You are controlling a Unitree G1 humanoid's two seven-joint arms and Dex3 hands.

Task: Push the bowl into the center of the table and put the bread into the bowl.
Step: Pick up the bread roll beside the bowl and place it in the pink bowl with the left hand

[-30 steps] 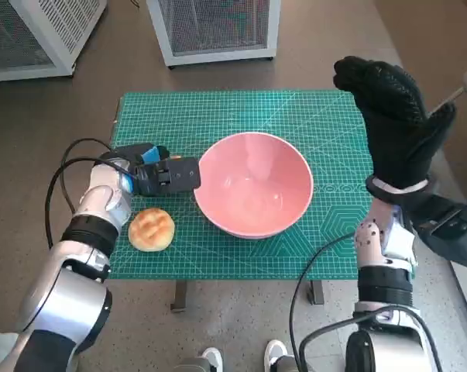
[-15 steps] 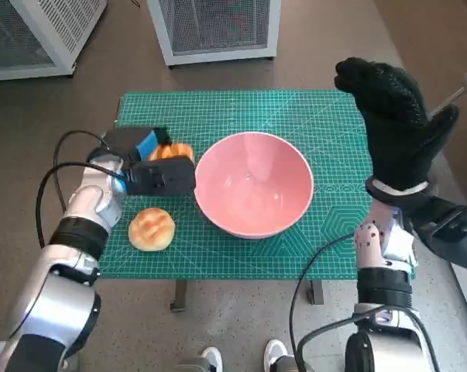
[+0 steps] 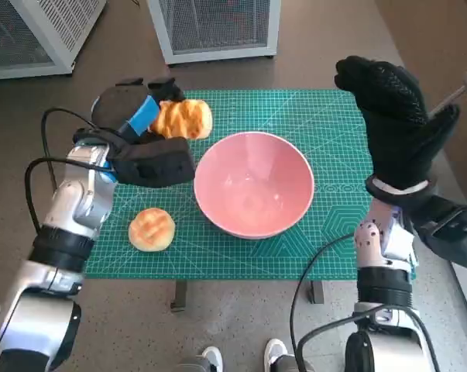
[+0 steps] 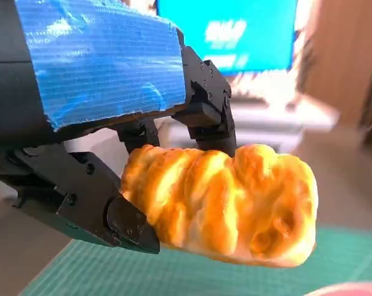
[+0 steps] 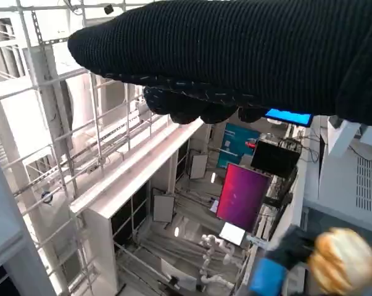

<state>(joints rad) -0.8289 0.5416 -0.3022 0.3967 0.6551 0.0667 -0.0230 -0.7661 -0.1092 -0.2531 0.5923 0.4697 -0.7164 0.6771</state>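
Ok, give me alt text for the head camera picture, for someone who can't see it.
Seen from above, the robot's left hand holds a golden bread in the air beside a pink bowl on a green mat. A round bun lies on the mat near the bowl, and the gloved right hand is raised over the table's right edge.

Left hand (image 3: pixel 144 136) gripping, right hand (image 3: pixel 396 124) upright

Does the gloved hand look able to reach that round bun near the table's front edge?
Probably not easily: the right hand is raised at the far side, and the pink bowl sits between it and the round bun.
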